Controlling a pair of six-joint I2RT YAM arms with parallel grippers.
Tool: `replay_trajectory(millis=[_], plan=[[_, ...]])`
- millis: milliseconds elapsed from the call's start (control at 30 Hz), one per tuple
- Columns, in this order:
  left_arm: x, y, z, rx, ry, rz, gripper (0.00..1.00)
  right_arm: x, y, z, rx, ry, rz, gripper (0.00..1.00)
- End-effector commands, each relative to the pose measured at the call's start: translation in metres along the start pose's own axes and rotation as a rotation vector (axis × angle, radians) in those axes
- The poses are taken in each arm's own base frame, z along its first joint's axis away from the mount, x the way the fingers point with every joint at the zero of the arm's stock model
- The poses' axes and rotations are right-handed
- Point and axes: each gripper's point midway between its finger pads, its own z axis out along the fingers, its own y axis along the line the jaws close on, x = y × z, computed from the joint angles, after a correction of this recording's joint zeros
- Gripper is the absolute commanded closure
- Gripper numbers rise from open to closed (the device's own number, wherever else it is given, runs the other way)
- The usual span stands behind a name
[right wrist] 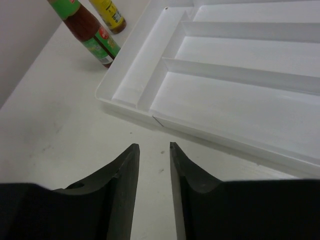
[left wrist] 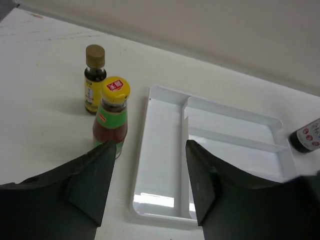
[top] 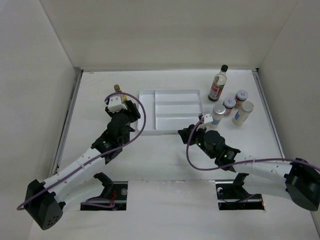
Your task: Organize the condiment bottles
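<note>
The yellow-capped red sauce bottle (left wrist: pixel 111 117) (right wrist: pixel 87 32) and the tiny brown bottle (left wrist: pixel 94 79) (top: pixel 117 89) (right wrist: pixel 111 14) stand left of the white tray (top: pixel 170 120) (left wrist: pixel 162 140) (right wrist: pixel 220 100). My left gripper (left wrist: pixel 150 150) (top: pixel 131 112) is open over the tray's near left corner, its left fingertip just in front of the sauce bottle. The right gripper (right wrist: pixel 154 146) (top: pixel 186 132) is partly open and empty, low over the table before the tray's near edge. Right of the tray stand the tall black-capped bottle (top: pixel 218 83) (left wrist: pixel 306 137), two pale-lidded jars (top: pixel 229 104) (top: pixel 241 95) and two white shakers (top: pixel 218 114) (top: pixel 243 113).
The tray's compartments hold nothing. White walls close in the table on the left, back and right. Purple cables loop off both arms over the near half of the table.
</note>
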Motion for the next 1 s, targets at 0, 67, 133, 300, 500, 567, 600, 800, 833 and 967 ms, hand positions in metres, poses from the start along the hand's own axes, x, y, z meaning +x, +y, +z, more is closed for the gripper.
replay_trajectory(millis=[0, 67, 133, 300, 500, 567, 600, 800, 833, 967], plan=[[-0.048, -0.014, 0.008, -0.004, -0.121, 0.028, 0.51, -0.018, 0.010, 0.005, -0.006, -0.050, 0.011, 0.48], [-0.050, -0.014, 0.018, -0.028, -0.117, 0.068, 0.51, -0.015, 0.008, 0.007, -0.002, -0.041, 0.008, 0.23], [-0.047, -0.011, 0.029, -0.059, -0.106, 0.095, 0.47, -0.015, 0.010, 0.008, -0.003, -0.040, 0.008, 0.15], [-0.027, 0.015, 0.058, -0.161, -0.050, 0.146, 0.43, -0.011, 0.011, 0.010, -0.003, -0.029, -0.001, 0.09], [-0.022, 0.027, 0.077, -0.203, -0.040, 0.147, 0.42, -0.008, 0.010, 0.013, 0.001, -0.022, -0.008, 0.08], [-0.018, 0.030, 0.084, -0.210, -0.034, 0.143, 0.43, -0.008, 0.011, 0.013, -0.001, -0.019, -0.008, 0.07], [-0.014, 0.030, 0.088, -0.209, -0.022, 0.146, 0.44, -0.007, 0.011, 0.014, 0.001, -0.018, -0.009, 0.07], [-0.005, 0.036, 0.108, -0.220, 0.005, 0.107, 0.45, -0.005, 0.013, 0.015, -0.008, -0.016, -0.009, 0.07], [-0.006, 0.035, 0.113, -0.215, 0.010, 0.102, 0.45, -0.005, 0.014, 0.016, -0.010, -0.018, -0.008, 0.07], [-0.005, 0.037, 0.124, -0.218, 0.020, 0.096, 0.46, -0.004, 0.016, 0.016, -0.019, -0.014, -0.014, 0.07]])
